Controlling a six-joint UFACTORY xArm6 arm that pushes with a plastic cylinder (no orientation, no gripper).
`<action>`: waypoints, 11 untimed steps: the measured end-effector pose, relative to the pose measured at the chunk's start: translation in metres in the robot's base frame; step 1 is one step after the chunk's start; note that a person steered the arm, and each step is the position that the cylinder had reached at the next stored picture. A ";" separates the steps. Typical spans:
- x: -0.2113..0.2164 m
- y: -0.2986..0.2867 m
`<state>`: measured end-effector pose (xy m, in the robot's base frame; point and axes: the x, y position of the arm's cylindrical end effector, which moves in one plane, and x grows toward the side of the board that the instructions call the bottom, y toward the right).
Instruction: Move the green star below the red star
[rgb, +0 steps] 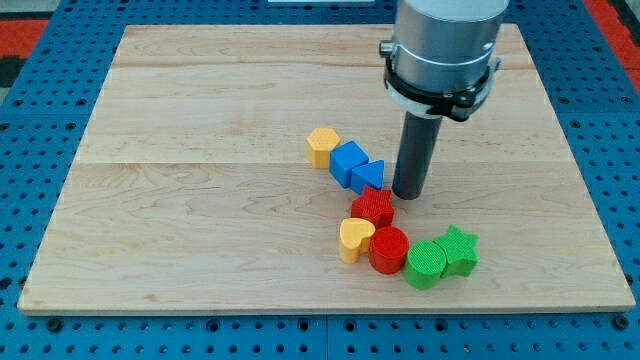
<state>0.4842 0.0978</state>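
Green cylinder nearest | green star right of, not below, red star | your tip touching red star | no fingers fitted.

so counting it up, there are eight blocks on the wooden board. using the red star as the anchor: two reds, the star plus a red cylinder just below it. two yellows, a yellow heart to its lower left and a yellow hexagon block up and left. two blues, a blue cube and a blue triangle, just above-left. two greens, a green cylinder and one green star, lower right.
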 end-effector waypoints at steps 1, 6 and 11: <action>-0.003 0.035; 0.089 0.129; 0.093 0.046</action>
